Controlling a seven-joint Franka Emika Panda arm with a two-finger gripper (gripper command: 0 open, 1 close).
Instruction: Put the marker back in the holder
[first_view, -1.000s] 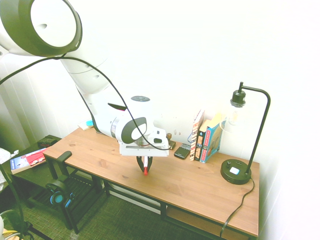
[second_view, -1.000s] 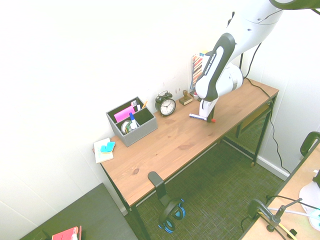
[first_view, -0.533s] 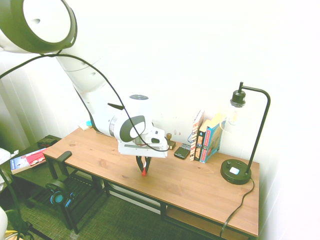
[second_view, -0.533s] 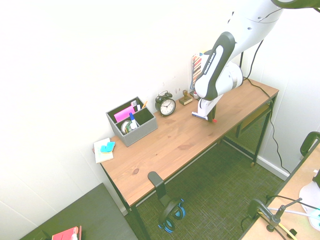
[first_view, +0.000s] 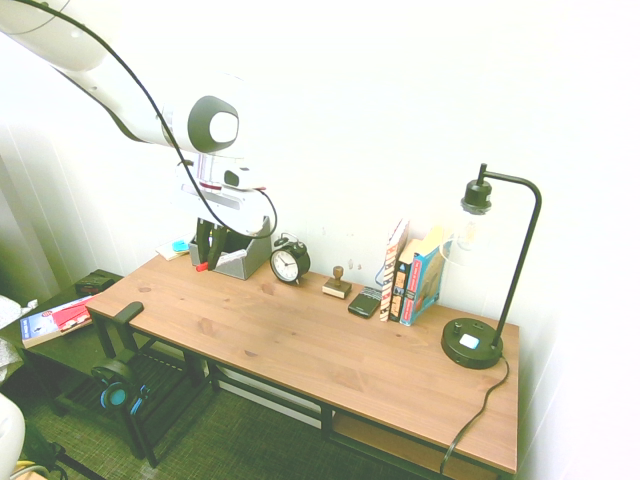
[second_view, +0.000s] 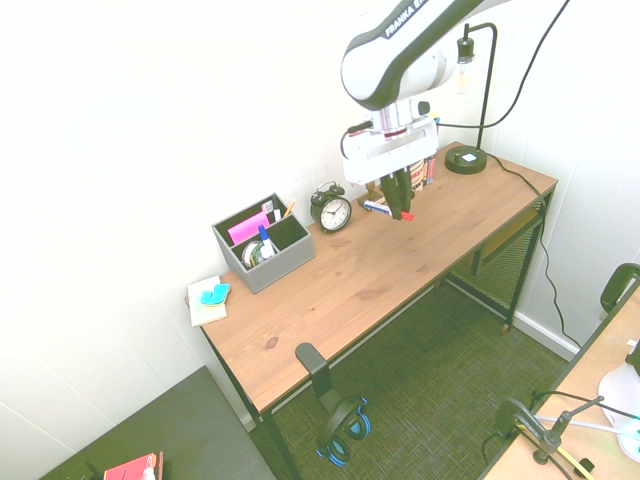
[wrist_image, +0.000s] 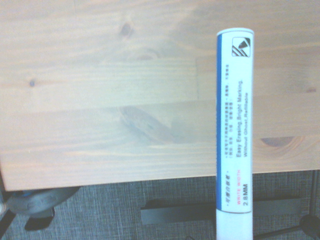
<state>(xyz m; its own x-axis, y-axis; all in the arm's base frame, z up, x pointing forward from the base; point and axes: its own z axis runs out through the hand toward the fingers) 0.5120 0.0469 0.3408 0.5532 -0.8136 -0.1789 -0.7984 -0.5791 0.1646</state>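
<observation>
Marker hangs level-ish above the tabletop, clamped between the nearly closed jaws, so the carrying step seems in hand; next it wants moving over to the holder, probably tipping upright before release. Its smooth white barrel, blue-striped and round, contrasts with the box's grey sloped sides and the knotty wood grain below

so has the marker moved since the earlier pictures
Yes. In the second exterior view, the marker was low over the desk; now it is lifted, its white end overlapping the wooden stamp.
</observation>
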